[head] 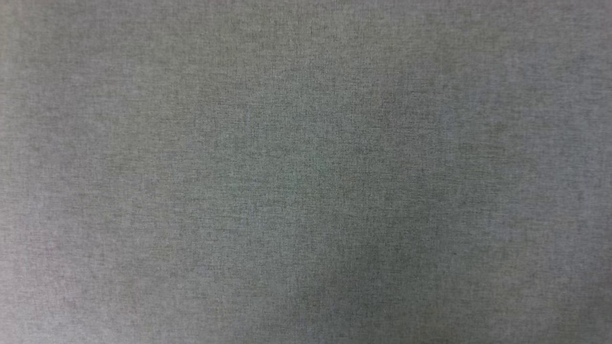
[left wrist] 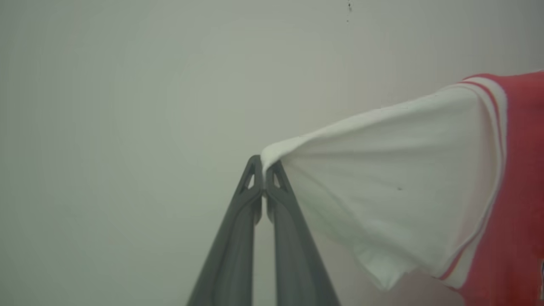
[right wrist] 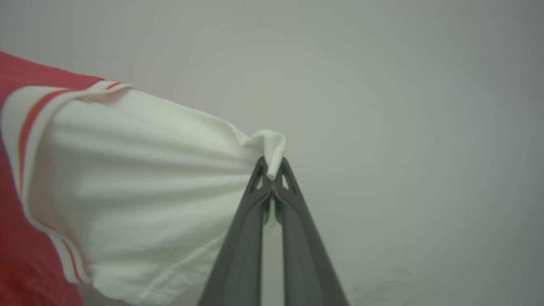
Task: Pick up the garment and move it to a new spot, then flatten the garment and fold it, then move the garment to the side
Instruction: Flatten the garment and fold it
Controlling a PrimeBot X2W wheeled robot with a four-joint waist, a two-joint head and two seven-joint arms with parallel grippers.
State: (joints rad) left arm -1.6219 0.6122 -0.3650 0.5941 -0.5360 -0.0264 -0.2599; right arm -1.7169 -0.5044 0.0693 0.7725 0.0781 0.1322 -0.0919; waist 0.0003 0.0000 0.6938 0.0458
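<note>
In the left wrist view my left gripper [left wrist: 264,168] is shut on the tip of a white short sleeve of the garment [left wrist: 391,191], which stretches off to the right into the red body with red-white trim. In the right wrist view my right gripper [right wrist: 272,166] is shut on the tip of the other white sleeve of the garment [right wrist: 140,182], which spreads to the left toward the red body. Both sleeves are pulled taut and hang in the air. The lettering and the number are out of view.
The head view holds a plain grey woven surface [head: 306,172] across its whole width. Behind the held sleeves both wrist views show a pale plain wall [left wrist: 127,106].
</note>
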